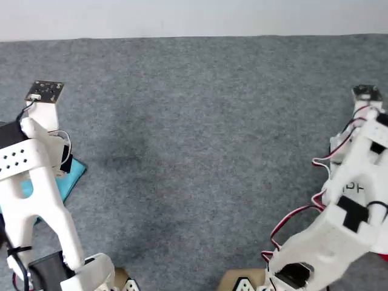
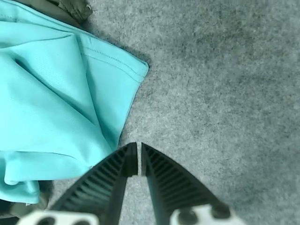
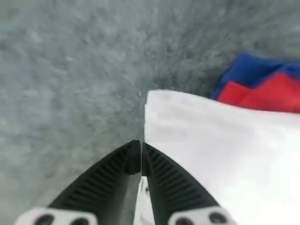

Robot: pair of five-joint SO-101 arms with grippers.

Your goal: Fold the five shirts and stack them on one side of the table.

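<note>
A teal shirt (image 2: 51,93) lies folded on the grey table, with a dark olive garment (image 2: 70,9) showing past its far edge. My left gripper (image 2: 139,152) is shut with nothing in it, its tips just off the teal shirt's folded edge. In the high view the teal shirt (image 1: 68,179) peeks out under the left arm (image 1: 33,182) at the table's left side. My right gripper (image 3: 141,147) is shut at the corner edge of a flat white shirt (image 3: 220,154). A red shirt (image 3: 267,93) and a blue one (image 3: 253,68) stick out beyond the white shirt.
The grey felt table (image 1: 200,133) spreads wide between the two arms. The right arm (image 1: 351,206) stands at the table's right edge, red wires looping beside it. A sliver of red cloth (image 1: 383,257) shows at the right border.
</note>
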